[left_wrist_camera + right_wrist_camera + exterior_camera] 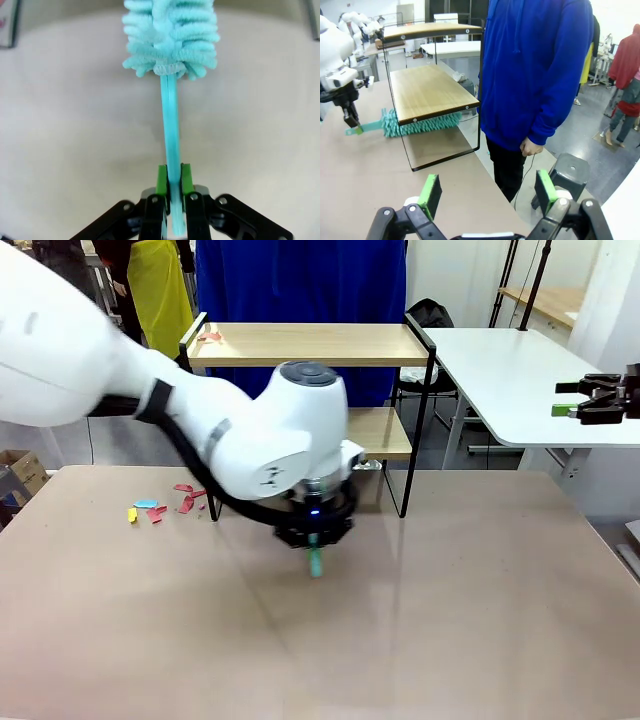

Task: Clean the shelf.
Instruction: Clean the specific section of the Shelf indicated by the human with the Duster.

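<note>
The shelf (305, 343) stands at the table's far side, two light wooden boards in a black frame; the right wrist view also has the shelf (430, 92). My left gripper (313, 543) hangs low over the table in front of it, shut on the handle of a teal fluffy duster (316, 563). In the left wrist view the green pads (161, 179) clamp the thin handle, and the duster (170, 35) has its head pointing away. Seen from the right wrist, the duster (420, 125) reaches under the lower board. My right gripper (572, 398) hovers open at the far right, holding nothing.
Coloured paper scraps (160, 505) lie on the table left of the shelf, and a few scraps (210, 337) sit on the top board's left end. A person in a blue hoodie (535, 70) stands behind the shelf. A white table (510, 370) adjoins at the right.
</note>
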`<state>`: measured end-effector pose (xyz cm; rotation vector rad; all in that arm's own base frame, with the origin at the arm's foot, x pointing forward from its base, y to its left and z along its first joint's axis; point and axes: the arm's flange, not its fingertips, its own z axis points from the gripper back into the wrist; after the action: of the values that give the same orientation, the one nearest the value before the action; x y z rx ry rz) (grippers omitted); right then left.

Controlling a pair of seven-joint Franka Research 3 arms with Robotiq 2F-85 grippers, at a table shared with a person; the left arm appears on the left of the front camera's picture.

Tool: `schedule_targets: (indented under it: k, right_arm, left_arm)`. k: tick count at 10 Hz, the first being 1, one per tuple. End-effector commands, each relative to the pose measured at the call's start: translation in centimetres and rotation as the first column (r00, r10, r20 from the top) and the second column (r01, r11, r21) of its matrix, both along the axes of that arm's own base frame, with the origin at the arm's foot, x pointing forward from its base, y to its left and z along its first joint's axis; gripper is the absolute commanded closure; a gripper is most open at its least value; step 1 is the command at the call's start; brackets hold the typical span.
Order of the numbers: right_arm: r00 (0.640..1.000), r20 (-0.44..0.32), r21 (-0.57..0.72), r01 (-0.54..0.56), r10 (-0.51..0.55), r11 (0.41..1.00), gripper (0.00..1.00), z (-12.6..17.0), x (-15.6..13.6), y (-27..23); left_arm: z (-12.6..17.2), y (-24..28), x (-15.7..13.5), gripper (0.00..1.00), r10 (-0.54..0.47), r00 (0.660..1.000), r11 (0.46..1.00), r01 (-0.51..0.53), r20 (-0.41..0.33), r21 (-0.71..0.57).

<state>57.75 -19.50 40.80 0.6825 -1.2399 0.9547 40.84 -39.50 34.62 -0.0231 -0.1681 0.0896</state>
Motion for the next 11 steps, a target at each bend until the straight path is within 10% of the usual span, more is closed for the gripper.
schedule_targets:
  k: [1, 3, 11]
  right_arm:
    - [1.000, 0.004, 0.000, -0.002, 0.002, 1.000, 0.00, 0.3, 0.0, 0.2]
    - [1.000, 0.004, 0.000, -0.002, 0.002, 1.000, 0.00, 0.3, 0.0, 0.2]
    - [1.000, 0.004, 0.000, -0.002, 0.002, 1.000, 0.00, 0.3, 0.0, 0.2]
  left_arm:
    - [0.7, 6.1, -2.5, 0.87, 0.109, 0.993, 0.991, -0.106, -0.036, 0.080]
    - [1.7, 10.6, -4.0, 0.87, 0.224, 0.975, 0.967, -0.222, -0.001, 0.125]
    - [4.5, 11.7, -5.2, 0.87, 0.031, 0.995, 0.999, -0.029, 0.091, -0.026]
